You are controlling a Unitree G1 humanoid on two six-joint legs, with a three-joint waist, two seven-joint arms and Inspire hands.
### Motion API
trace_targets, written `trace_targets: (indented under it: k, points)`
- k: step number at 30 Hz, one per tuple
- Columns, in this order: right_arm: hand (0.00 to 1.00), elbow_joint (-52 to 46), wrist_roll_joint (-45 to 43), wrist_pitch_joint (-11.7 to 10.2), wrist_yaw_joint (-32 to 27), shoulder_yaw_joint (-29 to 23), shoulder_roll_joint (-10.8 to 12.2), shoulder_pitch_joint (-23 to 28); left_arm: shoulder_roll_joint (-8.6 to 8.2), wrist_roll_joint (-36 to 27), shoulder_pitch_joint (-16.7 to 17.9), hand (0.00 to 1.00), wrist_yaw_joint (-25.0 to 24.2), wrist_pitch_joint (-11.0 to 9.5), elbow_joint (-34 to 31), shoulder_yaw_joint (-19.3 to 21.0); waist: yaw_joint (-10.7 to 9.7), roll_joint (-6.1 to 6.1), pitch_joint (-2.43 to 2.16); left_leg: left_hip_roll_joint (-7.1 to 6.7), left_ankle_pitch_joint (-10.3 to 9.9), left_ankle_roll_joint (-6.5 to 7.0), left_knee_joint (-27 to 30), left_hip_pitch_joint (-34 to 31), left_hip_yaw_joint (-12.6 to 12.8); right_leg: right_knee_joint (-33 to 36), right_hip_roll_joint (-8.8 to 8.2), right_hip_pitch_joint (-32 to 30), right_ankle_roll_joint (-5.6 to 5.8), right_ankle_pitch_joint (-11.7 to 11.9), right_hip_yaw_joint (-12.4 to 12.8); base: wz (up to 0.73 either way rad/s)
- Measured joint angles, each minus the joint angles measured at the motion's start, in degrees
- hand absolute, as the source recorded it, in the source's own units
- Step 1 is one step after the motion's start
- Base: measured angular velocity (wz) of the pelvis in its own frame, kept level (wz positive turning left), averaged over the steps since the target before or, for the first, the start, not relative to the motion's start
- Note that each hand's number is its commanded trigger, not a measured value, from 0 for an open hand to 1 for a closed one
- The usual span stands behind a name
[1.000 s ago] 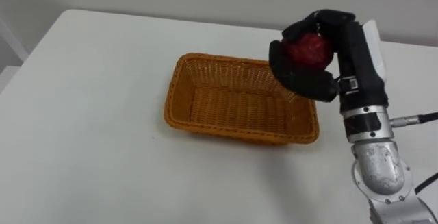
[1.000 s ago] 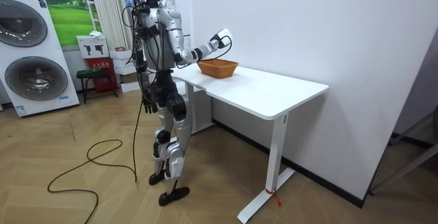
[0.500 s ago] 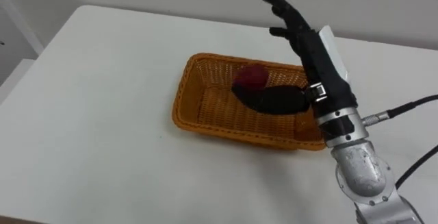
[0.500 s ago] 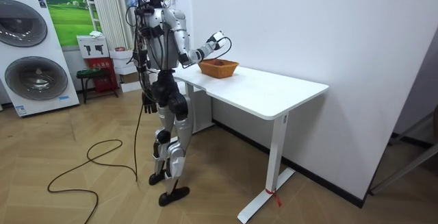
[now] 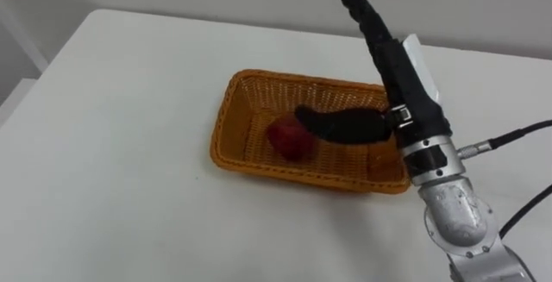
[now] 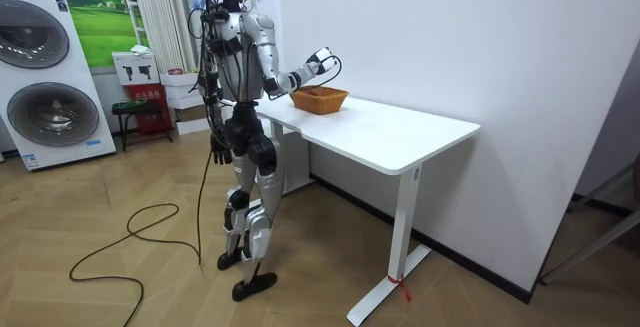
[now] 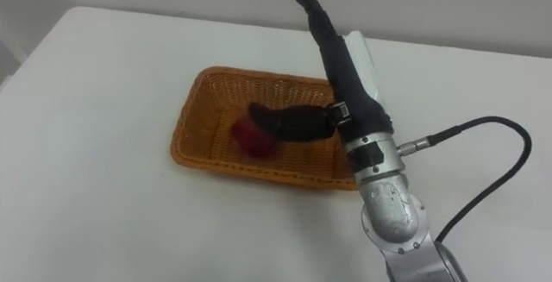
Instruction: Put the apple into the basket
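Observation:
A dark red apple (image 5: 290, 138) lies loose on the floor of the orange wicker basket (image 5: 243, 153), toward its middle. It also shows in the right eye view, apple (image 7: 253, 137), basket (image 7: 203, 154). My right hand (image 5: 392, 62) hovers over the basket's right end, open, with its fingers straight and pointing away and its thumb (image 5: 338, 124) stretched left just above the apple. Nothing is in that hand (image 7: 341, 58). In the room view my left hand (image 6: 217, 151) hangs at my side by the hip.
The basket stands on a white table (image 5: 112, 101) whose left and far edges are in sight. In the room view I stand at the table's end (image 6: 380, 132) near a white wall, with a washing machine (image 6: 45, 77) behind me.
My right hand was shut on the apple above the basket's far right corner. It has opened, and the apple has dropped and rolled to the basket's floor.

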Motion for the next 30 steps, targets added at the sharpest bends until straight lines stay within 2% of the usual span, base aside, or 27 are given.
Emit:
trace_targets:
  k: [5,6,8,9,10,11,12,13,14,15,16,18,19,22,23,25,30]
  points:
    - [0.00,-0.9,0.0,-0.1,-2.9,-4.1,-0.1,0.0,0.02,0.0,0.1,0.00,1.3,-0.6,-0.2,0.5,-0.5,-0.73,-0.29,0.08,0.0,0.00,-0.2,0.3,-0.1,0.4,0.08,-0.2,0.00,0.0,0.0,0.01]
    - [0.00,-1.3,0.0,-0.4,-3.7,-6.0,-0.1,0.0,0.06,0.0,0.2,0.00,1.5,-0.7,-0.2,1.0,-0.5,-0.92,-0.29,0.13,0.0,0.01,-0.2,0.7,-1.3,1.0,0.19,-0.2,0.00,0.0,-0.2,-0.08]
    - [0.00,-1.3,0.1,-0.8,-5.6,-9.2,-0.2,0.0,0.19,0.0,0.5,0.00,1.5,-1.3,-0.4,1.9,-0.3,-0.14,0.26,1.47,0.2,0.07,-0.8,2.0,-7.0,5.3,1.10,-2.5,-0.04,-0.9,-0.3,-0.30]
    - [0.00,-1.4,0.1,-1.4,-6.9,-10.6,-0.1,-0.6,0.73,0.5,0.9,0.00,1.7,-1.8,-0.8,3.5,-0.2,-0.47,0.16,2.49,0.2,0.05,-0.8,2.0,-11.4,2.7,3.18,-6.3,-1.69,-0.7,2.2,-0.78]
    - [0.00,-1.7,-0.4,-1.8,-8.4,-11.2,-0.3,-1.8,0.58,1.2,1.9,0.00,2.4,-1.9,0.3,6.3,-1.2,-1.04,0.16,3.45,-0.2,-0.88,-0.1,1.3,-11.7,-0.1,4.37,-8.9,-4.22,6.1,2.0,-0.60]
    - [0.00,-1.9,-0.4,-2.1,-9.6,-11.9,-0.4,-1.6,0.48,1.2,2.2,0.00,2.6,-1.9,0.9,7.1,-2.8,-0.93,0.11,3.74,-0.1,-2.25,0.1,1.1,-11.1,0.0,4.44,-8.1,-4.18,7.1,0.7,-0.06]
    - [0.00,-2.2,-0.3,-2.6,-12.8,-14.6,-0.8,-1.5,0.35,1.2,2.2,0.00,2.7,-2.1,2.1,7.1,-4.9,-0.85,0.09,4.08,0.1,-2.81,-0.2,1.5,-6.9,0.0,4.22,-7.2,-4.25,7.1,-0.9,0.42]
    - [0.00,-2.3,-0.1,-2.7,-15.9,-17.8,-1.0,-1.5,0.20,1.0,2.2,0.00,2.7,-2.2,2.0,7.0,-5.8,-0.66,0.19,4.28,0.3,-2.96,-0.7,1.8,-3.2,0.0,4.19,-6.3,-4.24,7.1,0.4,0.38]
    - [0.00,-2.3,0.1,-2.7,-17.3,-19.5,-1.0,-1.5,0.22,1.0,2.2,0.00,2.7,-2.4,1.9,7.1,-6.2,-0.78,0.29,4.33,0.5,-3.21,-1.3,1.7,-1.8,-0.1,4.16,-6.0,-4.23,7.1,1.6,0.36]
    - [0.00,-2.3,0.6,-2.7,-19.7,-22.4,-1.0,-1.5,0.26,1.0,2.1,0.00,3.2,-2.5,1.8,7.0,-6.7,-0.67,0.19,4.45,1.0,-2.83,-2.2,1.3,0.5,0.1,4.19,-5.8,-3.96,7.0,3.9,0.34]
    - [0.00,-2.3,1.5,-3.1,-22.0,-24.6,-1.0,-1.5,0.27,1.0,2.3,0.00,4.1,-2.4,1.4,7.0,-6.7,-0.91,-0.04,4.03,1.5,-2.11,-2.2,1.7,1.7,0.4,4.17,-5.9,-3.55,6.7,4.6,0.26]
    - [0.00,-2.2,5.1,-4.7,-23.7,-27.4,-1.6,-1.4,0.41,1.1,3.0,0.00,5.1,-2.5,1.5,7.1,-6.3,-1.47,-0.25,3.29,1.5,-2.08,-2.2,2.2,1.9,0.2,4.23,-5.8,-3.01,6.4,4.3,-0.10]
    - [0.00,-2.2,7.3,-5.2,-25.4,-29.2,-1.9,-1.4,0.68,1.0,3.8,0.00,5.6,-2.5,1.4,7.1,-6.4,-1.80,-0.48,3.09,1.5,-2.07,-2.2,2.2,1.7,0.1,4.02,-5.7,-3.01,6.4,2.9,-0.13]
    - [0.00,-0.2,11.4,-6.7,-31.4,-34.2,-1.9,-0.8,0.97,0.4,4.8,0.00,6.2,-1.8,1.8,7.3,-7.0,-1.85,-0.51,2.94,1.4,-1.89,-2.1,2.7,1.9,0.0,3.45,-4.6,-2.89,6.3,1.6,0.13]
    - [0.00,0.8,12.1,-6.8,-32.3,-35.2,-1.9,-0.5,1.00,0.3,4.7,0.00,6.2,-1.6,1.8,7.5,-7.0,-1.84,-0.48,2.94,1.4,-1.81,-2.1,2.8,1.9,0.0,3.39,-4.4,-2.82,6.3,1.5,0.08]
    - [0.00,5.6,15.4,-6.8,-36.1,-38.2,-1.9,1.0,1.00,0.0,4.6,0.00,6.2,-1.0,0.8,8.0,-7.2,-1.56,-0.33,2.93,0.7,-0.72,-1.9,2.9,1.9,0.1,3.30,-4.1,-2.02,5.7,1.6,0.02]
    - [0.00,16.5,29.1,-5.6,-41.0,-41.4,-1.7,4.6,0.56,0.0,4.6,0.00,6.4,0.1,-0.6,8.4,-9.0,-0.36,-0.14,2.07,0.5,-0.49,-1.3,1.9,2.1,0.5,2.78,-4.7,-2.24,4.9,1.7,0.00]
